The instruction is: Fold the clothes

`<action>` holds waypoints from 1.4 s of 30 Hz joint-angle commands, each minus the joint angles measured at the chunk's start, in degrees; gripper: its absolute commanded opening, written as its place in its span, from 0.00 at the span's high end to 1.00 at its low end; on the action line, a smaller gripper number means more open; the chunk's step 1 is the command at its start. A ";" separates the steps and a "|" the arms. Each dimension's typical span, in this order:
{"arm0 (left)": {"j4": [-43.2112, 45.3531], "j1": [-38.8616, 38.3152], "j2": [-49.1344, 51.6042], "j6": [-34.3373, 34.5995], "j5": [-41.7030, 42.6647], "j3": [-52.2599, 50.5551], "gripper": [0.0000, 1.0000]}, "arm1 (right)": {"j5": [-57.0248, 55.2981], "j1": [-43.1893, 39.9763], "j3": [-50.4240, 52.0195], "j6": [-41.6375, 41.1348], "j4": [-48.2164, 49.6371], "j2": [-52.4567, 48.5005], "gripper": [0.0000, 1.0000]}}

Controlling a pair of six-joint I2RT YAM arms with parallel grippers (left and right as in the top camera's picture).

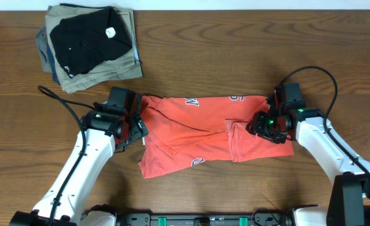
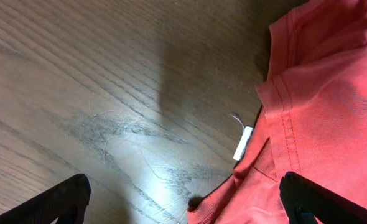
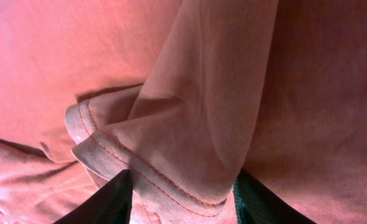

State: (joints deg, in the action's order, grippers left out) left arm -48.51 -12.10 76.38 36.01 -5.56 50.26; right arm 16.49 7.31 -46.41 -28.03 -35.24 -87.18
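At upper left of the overhead view, a stack of folded garments [image 1: 94, 76] sits on the desk [image 1: 235, 44]. The black one [image 1: 84, 41] on top carries a small white tag [image 1: 110, 32], its print too small to read. Below it, the left arm [image 1: 88, 157] meets the left edge of the red-orange T-shirt [image 1: 191, 135]. The left jaws stand wide open and empty over bare wood, beside a white neck tag [image 2: 242, 143] showing no legible text. The T-shirt lies partly folded at mid-frame, with white block lettering [image 1: 192, 100] peeking at its top and bottom edges, unreadable. At right, the right arm [image 1: 323, 141] has the right jaws astride a hemmed fold [image 3: 171, 155]; I cannot tell whether they pinch it.
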 commanded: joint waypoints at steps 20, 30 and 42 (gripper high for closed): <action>-0.26 0.17 0.35 -0.11 -0.92 0.17 0.02 | -0.13 0.39 0.31 -3.02 11.61 -0.22 0.99; 0.39 0.17 0.35 -0.11 -0.94 0.17 0.02 | -0.24 2.93 0.31 -4.00 18.80 -0.83 0.98; 0.61 0.17 0.35 -0.11 -0.94 0.17 0.02 | 0.13 6.27 0.31 -7.19 22.29 -4.59 0.68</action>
State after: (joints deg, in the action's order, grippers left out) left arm -47.75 -12.10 76.38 36.01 -5.56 50.26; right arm 16.27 12.51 -46.35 -34.59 -13.30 -91.02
